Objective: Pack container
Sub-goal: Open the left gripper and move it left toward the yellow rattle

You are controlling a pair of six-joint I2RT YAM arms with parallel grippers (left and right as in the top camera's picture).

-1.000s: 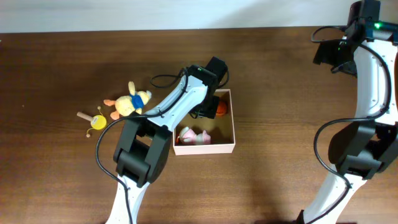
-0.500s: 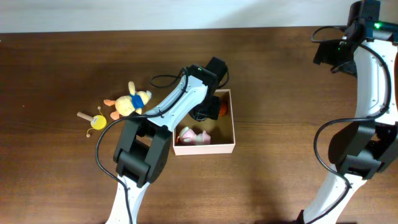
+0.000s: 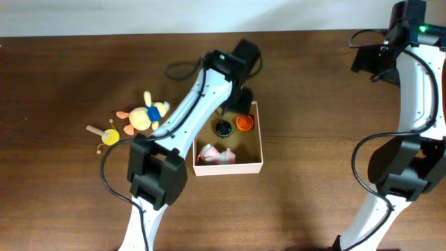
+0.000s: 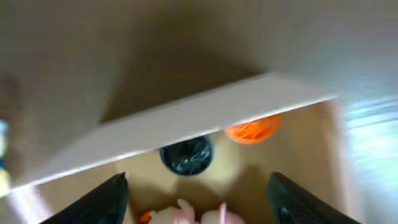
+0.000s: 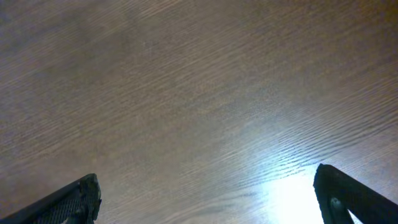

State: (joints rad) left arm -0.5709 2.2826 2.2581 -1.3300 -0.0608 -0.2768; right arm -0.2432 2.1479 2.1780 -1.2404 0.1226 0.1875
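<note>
Dark brown wood-grain table, smooth, with a soft sheen and a patch of glare. Matt cardboard container, white outside, tan inside. Fuzzy cloth plush toy. Glossy black round piece.

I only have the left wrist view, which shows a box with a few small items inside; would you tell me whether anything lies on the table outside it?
Observer: Yes, a yellow plush toy lies on the table, left of the container.
Operator: Is that the only one?
Observer: No, a small yellow toy with a wooden stick lies just beyond it, farther left.
Operator: And where is the right gripper?
Observer: The right gripper hangs open over the wood at the far right, well away from the container.
</note>
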